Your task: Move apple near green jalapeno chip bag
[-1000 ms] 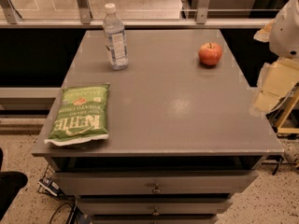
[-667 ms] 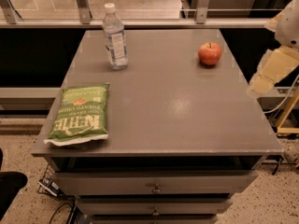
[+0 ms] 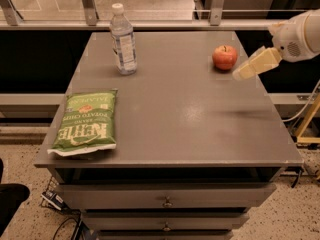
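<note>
The red-orange apple [image 3: 225, 57] sits on the grey table top [image 3: 180, 114] near its far right corner. The green jalapeno chip bag [image 3: 87, 122] with white lettering lies flat at the table's front left. My gripper [image 3: 246, 70] reaches in from the right on a white arm, just right of the apple and slightly above the table, apart from it. Its cream fingers point left toward the apple.
A clear plastic water bottle [image 3: 123, 40] stands upright at the far left of the table. Drawers [image 3: 166, 202] are under the table front. A railing runs behind the table. A yellow stand [image 3: 309, 124] is at the right.
My gripper has come down and moved left along the table's right edge, from the right middle to just beside the apple. The apple, bag and bottle have not moved.
</note>
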Controlling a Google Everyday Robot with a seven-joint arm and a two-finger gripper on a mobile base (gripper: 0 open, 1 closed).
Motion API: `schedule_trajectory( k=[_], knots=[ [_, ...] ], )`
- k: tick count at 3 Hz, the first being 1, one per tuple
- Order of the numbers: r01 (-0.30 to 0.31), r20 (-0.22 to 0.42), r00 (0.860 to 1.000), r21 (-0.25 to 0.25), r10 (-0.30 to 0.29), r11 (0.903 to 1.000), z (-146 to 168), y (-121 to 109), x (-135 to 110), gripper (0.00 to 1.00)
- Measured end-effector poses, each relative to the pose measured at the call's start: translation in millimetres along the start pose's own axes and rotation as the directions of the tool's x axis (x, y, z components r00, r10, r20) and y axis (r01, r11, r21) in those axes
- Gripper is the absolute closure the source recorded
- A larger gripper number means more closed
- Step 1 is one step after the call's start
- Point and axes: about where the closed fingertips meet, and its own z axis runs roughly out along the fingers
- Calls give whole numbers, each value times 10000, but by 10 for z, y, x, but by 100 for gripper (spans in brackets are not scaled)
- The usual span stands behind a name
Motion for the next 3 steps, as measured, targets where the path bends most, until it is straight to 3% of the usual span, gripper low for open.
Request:
schedule_trajectory(
  k=[1, 2, 3],
  knots=[
    [-949, 1728, 9810, 305, 883, 9950, 378, -216, -86, 0],
    [-1753, 2832, 9458, 323, 1592, 9840, 739, -348, -122, 0],
    [-2232, 3316, 9216, 276, 2017, 9744, 1065, -456, -113, 0]
  ],
)
